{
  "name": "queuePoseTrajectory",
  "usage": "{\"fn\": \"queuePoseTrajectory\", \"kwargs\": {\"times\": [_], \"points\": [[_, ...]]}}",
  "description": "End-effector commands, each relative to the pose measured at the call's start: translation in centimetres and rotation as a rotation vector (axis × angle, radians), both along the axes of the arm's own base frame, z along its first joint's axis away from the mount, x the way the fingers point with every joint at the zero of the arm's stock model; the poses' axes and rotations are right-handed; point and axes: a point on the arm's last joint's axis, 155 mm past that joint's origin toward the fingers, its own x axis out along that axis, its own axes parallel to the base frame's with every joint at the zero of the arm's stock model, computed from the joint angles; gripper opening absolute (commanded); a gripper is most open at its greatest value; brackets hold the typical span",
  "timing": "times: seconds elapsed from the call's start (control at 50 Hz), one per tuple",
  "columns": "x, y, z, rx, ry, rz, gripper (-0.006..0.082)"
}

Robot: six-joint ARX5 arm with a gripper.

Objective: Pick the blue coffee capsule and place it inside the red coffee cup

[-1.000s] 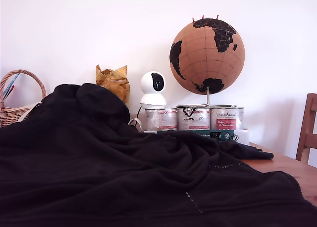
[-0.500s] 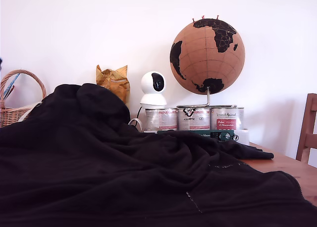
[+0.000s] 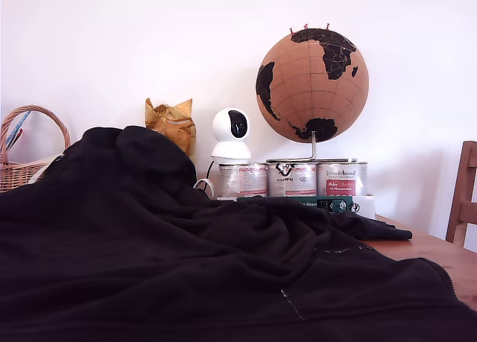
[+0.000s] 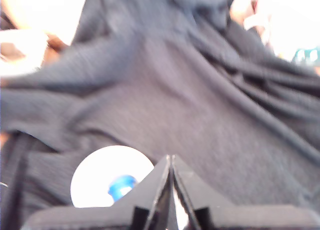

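Blue capsule sits inside round white-looking cup on black cloth; placement looks done. Gripper above, fingers pressed together, empty, likely clearing away.

The exterior view sits low, close to the surface, looking sideways across the black blanket at the globe and wall. The wrist view looks down over the tool, well above the blanket. Both views share that blanket.
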Motion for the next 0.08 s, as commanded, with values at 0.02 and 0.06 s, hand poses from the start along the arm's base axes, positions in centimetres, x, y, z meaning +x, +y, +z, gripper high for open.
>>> {"fn": "queuePoseTrajectory", "kwargs": {"times": [0.02, 0.06], "points": [[-0.69, -0.02, 0.18, 0.008, -0.013, -0.002, -0.0024], [-1.06, -0.02, 0.55, 0.008, -0.025, -0.002, -0.0024]]}}
